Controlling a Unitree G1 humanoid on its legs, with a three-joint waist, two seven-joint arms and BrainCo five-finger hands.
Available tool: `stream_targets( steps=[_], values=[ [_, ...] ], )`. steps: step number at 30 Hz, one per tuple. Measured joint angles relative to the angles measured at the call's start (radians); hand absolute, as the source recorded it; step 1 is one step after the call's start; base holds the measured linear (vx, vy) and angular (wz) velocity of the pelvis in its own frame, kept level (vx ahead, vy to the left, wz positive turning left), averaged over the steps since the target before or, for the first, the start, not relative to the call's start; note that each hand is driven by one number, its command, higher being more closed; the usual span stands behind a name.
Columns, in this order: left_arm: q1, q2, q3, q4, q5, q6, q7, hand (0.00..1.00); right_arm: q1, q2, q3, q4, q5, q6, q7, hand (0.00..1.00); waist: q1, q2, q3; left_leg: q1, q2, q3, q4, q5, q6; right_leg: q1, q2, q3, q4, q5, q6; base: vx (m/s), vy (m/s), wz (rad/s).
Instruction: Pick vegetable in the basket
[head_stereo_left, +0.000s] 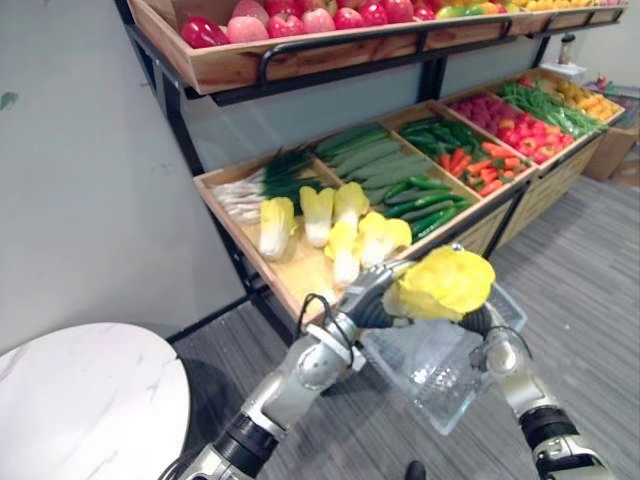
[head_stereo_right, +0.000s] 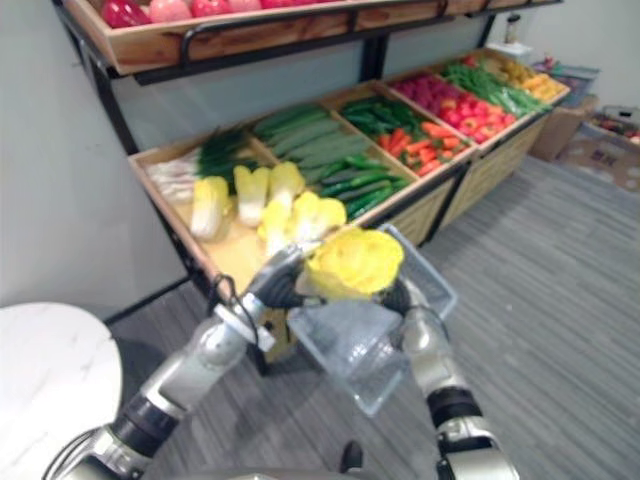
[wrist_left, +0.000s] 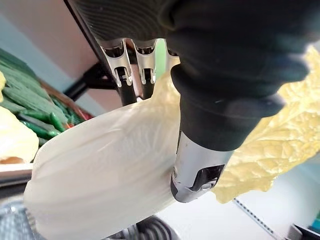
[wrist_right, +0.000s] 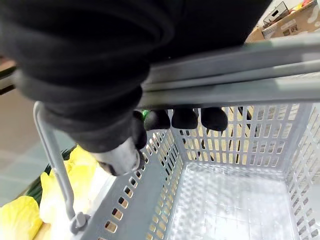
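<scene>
L hand (head_stereo_left: 372, 300) is clenched on a napa cabbage (head_stereo_left: 445, 283). In the L wrist view my fingers (wrist_left: 122, 62) wrap one side of the white stem and the thumb (wrist_left: 197, 165) presses the opposite side. The yellow leafy end sticks out past the thumb.

So the veg is up in the L fingers, hanging over the open top of the grey plastic basket (head_stereo_left: 440, 395), just below the fingertips. Can't tell if leaf touches rim.

R hand (head_stereo_left: 492, 350) is grasping the basket's handle (wrist_right: 225, 75). The R wrist view shows dark fingertips (wrist_right: 185, 119) curled under the grey bar, w/ the slotted walls and basket floor right beneath them. Basket hangs tilted from that grip, just beside the L fingers.

Beyond both sets of fingers is a wooden shelf (head_stereo_left: 300, 270). More cabbages (head_stereo_left: 318, 213) lie on it, nearest the L fingers, and cucumbers (head_stereo_left: 420, 200) are in the next compartment over. A round white bench (head_stereo_left: 90, 400) sits well apart from the fingers, back by the L elbow.
</scene>
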Motion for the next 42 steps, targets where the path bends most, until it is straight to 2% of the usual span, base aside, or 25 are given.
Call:
stream_targets(
  steps=[3,13,17,20,27,37,42],
  values=[
    [0.013,-0.015,-0.034,0.0,0.0,0.0,-0.011,1.0,-0.031,0.0,0.0,0.0,0.021,0.004,0.014,1.0,0.016,-0.004,-0.001,0.01,0.006,0.017,0.0,-0.004,-0.005,0.0,0.008,0.016,0.0,0.0,-0.001,-0.02,0.026,-0.15],
    [0.075,-0.031,-0.051,0.006,0.001,0.0,-0.016,1.0,-0.082,0.0,-0.005,0.0,0.033,0.015,0.016,1.0,0.015,-0.022,0.001,0.01,0.007,0.017,0.0,-0.006,-0.009,-0.002,0.01,0.018,0.0,-0.002,-0.002,0.0,0.005,-0.01],
    [0.093,-0.059,-0.034,0.074,0.006,0.004,-0.009,1.0,-0.094,0.0,-0.01,-0.001,0.033,0.015,0.02,1.0,0.015,-0.029,0.003,0.01,0.007,0.017,0.0,-0.006,-0.009,-0.004,0.011,0.021,0.0,-0.002,-0.003,0.0,0.0,0.0],
    [0.109,-0.059,-0.017,0.104,0.016,0.017,-0.008,1.0,-0.106,-0.004,-0.009,-0.002,0.033,0.015,0.052,1.0,0.011,-0.035,0.006,0.009,0.007,0.017,0.0,-0.006,-0.009,-0.006,0.012,0.024,0.0,-0.002,-0.003,-0.02,0.015,-0.02],
    [0.111,-0.06,0.054,0.167,0.055,0.036,-0.008,1.0,-0.128,-0.082,0.032,-0.017,0.033,0.002,0.131,1.0,0.01,-0.041,0.008,0.008,0.005,0.019,0.0,-0.008,-0.011,-0.012,0.014,0.029,0.0,-0.002,-0.003,-0.01,0.008,-0.01],
    [0.11,-0.077,0.121,0.249,0.133,0.04,0.0,1.0,-0.115,-0.114,0.071,-0.075,0.036,-0.042,0.206,1.0,-0.026,-0.048,0.013,0.007,0.005,0.029,0.0,-0.012,-0.016,-0.02,0.018,0.041,0.0,-0.003,-0.004,-0.01,0.014,-0.03],
    [0.107,-0.078,0.149,0.287,0.156,0.04,0.0,1.0,-0.075,-0.162,0.085,-0.135,0.077,-0.071,0.25,1.0,-0.038,-0.048,0.013,0.007,0.005,0.032,0.0,-0.014,-0.018,-0.022,0.019,0.044,0.0,-0.004,-0.005,-0.01,0.011,-0.02]
  ],
)
